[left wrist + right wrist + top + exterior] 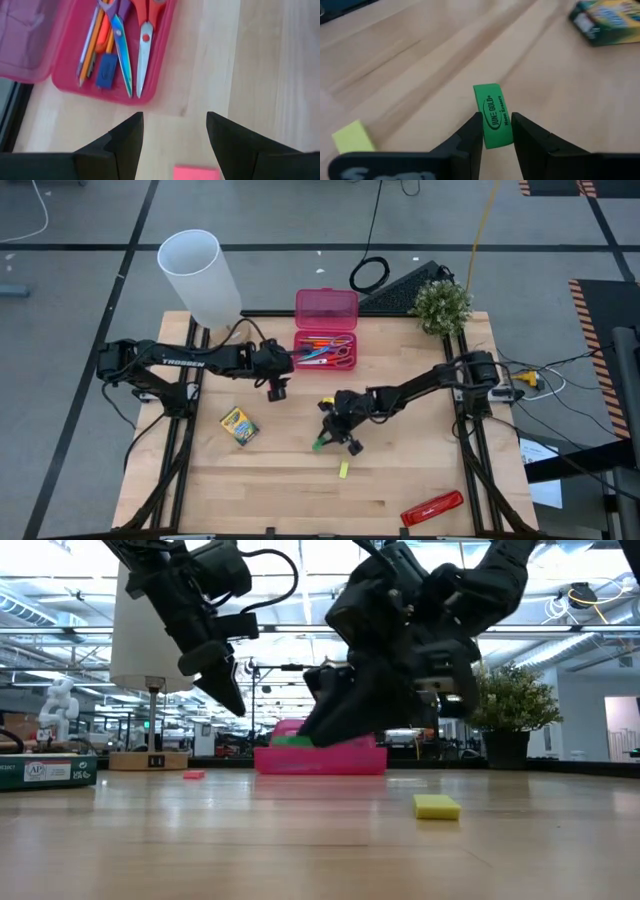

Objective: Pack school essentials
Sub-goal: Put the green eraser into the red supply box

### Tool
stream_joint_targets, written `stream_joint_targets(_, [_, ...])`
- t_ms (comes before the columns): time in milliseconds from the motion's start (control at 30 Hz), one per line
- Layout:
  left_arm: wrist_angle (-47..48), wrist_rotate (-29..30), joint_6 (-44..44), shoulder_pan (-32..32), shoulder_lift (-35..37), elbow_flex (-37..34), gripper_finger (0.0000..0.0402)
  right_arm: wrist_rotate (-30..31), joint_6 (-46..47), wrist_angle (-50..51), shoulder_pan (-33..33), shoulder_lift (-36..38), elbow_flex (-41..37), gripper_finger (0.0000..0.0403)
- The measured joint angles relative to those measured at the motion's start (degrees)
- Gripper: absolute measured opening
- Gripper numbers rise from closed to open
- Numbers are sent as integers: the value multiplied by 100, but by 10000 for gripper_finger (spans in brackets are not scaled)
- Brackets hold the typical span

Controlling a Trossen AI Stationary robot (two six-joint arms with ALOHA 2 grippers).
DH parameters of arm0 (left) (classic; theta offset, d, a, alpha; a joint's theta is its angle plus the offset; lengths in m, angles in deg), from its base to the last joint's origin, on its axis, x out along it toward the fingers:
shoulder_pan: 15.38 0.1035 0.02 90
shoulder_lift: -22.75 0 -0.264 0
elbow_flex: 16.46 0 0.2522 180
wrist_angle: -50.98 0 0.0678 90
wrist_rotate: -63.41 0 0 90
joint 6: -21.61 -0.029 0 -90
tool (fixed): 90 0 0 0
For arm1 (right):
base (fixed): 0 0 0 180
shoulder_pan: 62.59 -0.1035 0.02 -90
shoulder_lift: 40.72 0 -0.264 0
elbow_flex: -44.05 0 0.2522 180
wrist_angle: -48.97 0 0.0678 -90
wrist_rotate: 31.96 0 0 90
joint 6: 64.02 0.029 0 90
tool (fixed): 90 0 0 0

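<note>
Packing, mid-task. R gripper w/ fingers pinching a green eraser, printed "June Gold", near desk centre and, we judge, just off the desk. L gripper hangs beside the near edge of the pink case, fingers spread, holding nothing; a small pink eraser lies on the wood right under it. Already in the case: red-handled scissors, purple-blue scissors, orange pencils, a blue eraser. Not yet packed, as far as we see: the green eraser in hand, a yellow eraser on the desk toward the front, the pink eraser, and the yellow-green crayon box at desk left. A red stapler-like bar sits at the front right; potted plant and white cylinder stand at the back. We estimate roughly half done; four pieces left.
</note>
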Motion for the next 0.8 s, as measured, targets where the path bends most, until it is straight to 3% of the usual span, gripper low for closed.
stream_joint_targets(800, [628,259,255,107,0,0,220,1047,313,422,2036,1448,18,91])
